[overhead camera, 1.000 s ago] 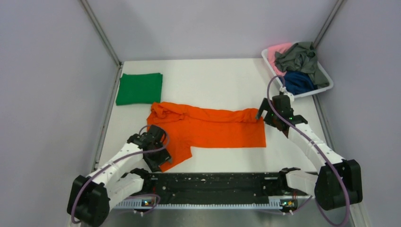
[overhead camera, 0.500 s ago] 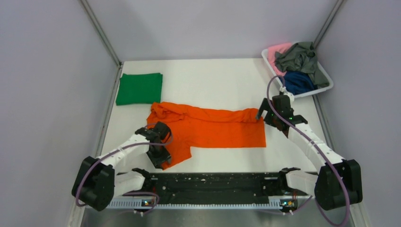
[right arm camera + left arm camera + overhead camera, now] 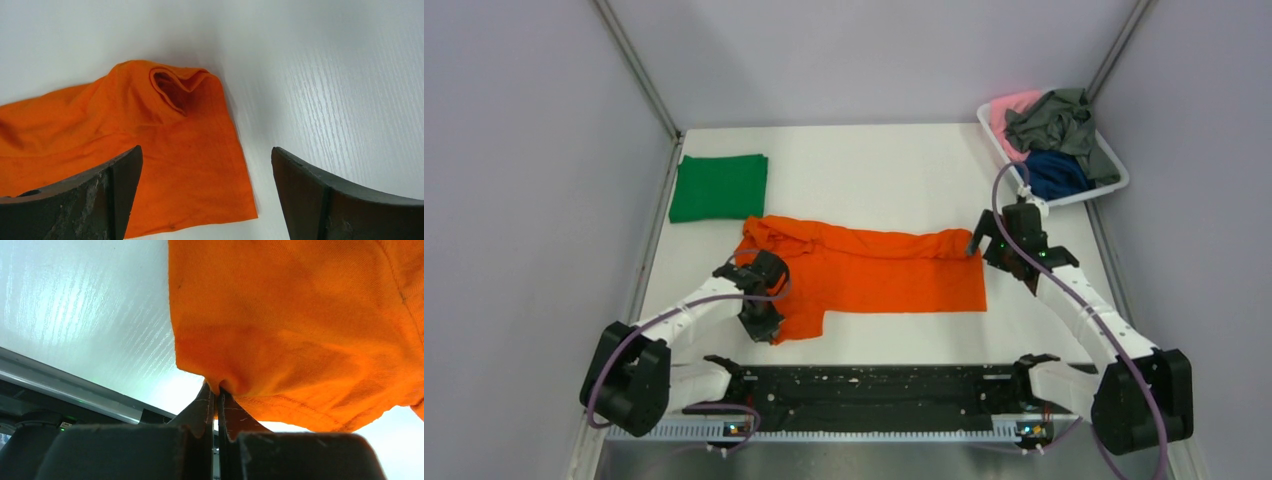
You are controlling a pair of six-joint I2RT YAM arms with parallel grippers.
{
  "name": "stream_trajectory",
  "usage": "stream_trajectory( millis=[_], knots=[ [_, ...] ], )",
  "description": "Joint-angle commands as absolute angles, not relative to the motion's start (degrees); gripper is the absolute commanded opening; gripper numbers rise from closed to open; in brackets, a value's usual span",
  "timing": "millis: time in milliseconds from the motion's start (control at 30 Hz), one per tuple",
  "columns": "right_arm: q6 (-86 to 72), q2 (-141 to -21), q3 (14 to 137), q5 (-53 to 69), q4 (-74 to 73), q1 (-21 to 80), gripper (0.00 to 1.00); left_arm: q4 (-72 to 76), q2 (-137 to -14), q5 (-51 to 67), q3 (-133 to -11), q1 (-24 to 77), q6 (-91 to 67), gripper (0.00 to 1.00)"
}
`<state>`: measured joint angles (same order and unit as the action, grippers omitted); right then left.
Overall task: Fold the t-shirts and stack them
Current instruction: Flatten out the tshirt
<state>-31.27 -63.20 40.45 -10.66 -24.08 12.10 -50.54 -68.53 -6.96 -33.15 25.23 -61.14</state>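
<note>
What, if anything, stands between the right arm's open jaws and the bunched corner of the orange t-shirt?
Nothing visible does: the right gripper hovers with its jaws open, and the corner of the orange t-shirt lies unobstructed between them on the table.

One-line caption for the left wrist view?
Left gripper shut on a pinched edge of the bright orange cloth t-shirt, white table behind.

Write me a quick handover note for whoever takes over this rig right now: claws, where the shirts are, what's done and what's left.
Left claw: shut on the orange t-shirt's near-left edge.
Right claw: open above its far-right corner, gripping nothing.
Green t-shirt: folded, far-left of the table.
Pink t-shirt, grey-green t-shirt, navy t-shirt: heaped in the white basket, far right.
Done: green folded.
Left: fold orange, stack it on green, then the three from the basket.
</note>
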Motion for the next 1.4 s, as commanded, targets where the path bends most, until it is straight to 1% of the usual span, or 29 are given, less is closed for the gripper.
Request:
stream_trajectory(
  millis=[0,100,167,333,433,467,500,633,800,1033,1100,1367],
  knots=[
    [-32.1,-59.4,38.7,-9.2,-29.3,11.9,0.97,-44.9,-68.6,-11.3,-32.7,25.1,-60.4,0.00],
    [-33.2,-57.3,36.1,-9.7,-33.9,12.0,0.93,-44.7,-66.8,-10.7,-32.2,25.1,-60.1,0.00],
    [-34.8,-56.0,34.2,-9.5,-35.7,11.9,0.88,-44.4,-65.9,-10.4,-31.7,25.1,-59.8,0.00],
    [-36.4,-58.4,31.4,-5.0,-34.1,12.1,0.81,-44.0,-65.9,-10.5,-31.5,25.1,-59.4,0.00],
    [-36.9,-61.5,31.0,-4.6,-32.7,12.5,0.74,-44.1,-66.5,-10.3,-31.7,25.1,-59.0,0.00],
    [-37.1,-62.6,30.8,-4.9,-31.9,12.9,0.68,-44.1,-66.4,-10.3,-31.7,25.1,-59.0,0.00],
    [-37.5,-63.7,30.8,-5.5,-31.6,13.4,0.64,-44.1,-66.4,-10.4,-31.7,25.1,-59.0,0.00],
    [-38.6,-67.1,31.4,-8.8,-30.9,15.9,0.53,-44.1,-65.8,-10.3,-31.5,25.1,-59.1,0.00],
    [-39.7,-69.2,31.0,-9.9,-30.3,17.0,0.46,-44.1,-64.7,-10.2,-31.0,25.1,-59.4,0.00],
    [-40.8,-70.4,30.9,-10.2,-30.2,19.0,0.31,-44.1,-64.3,-10.0,-31.0,25.1,-59.7,0.00],
    [-40.9,-71.1,31.1,-10.7,-30.5,19.3,0.30,-44.2,-64.1,-10.1,-31.1,25.0,-59.8,0.00],
    [-42.1,-73.9,31.9,-14.0,-34.5,22.9,0.29,-44.3,-63.4,-9.9,-31.1,25.1,-60.0,0.00]
  ],
)
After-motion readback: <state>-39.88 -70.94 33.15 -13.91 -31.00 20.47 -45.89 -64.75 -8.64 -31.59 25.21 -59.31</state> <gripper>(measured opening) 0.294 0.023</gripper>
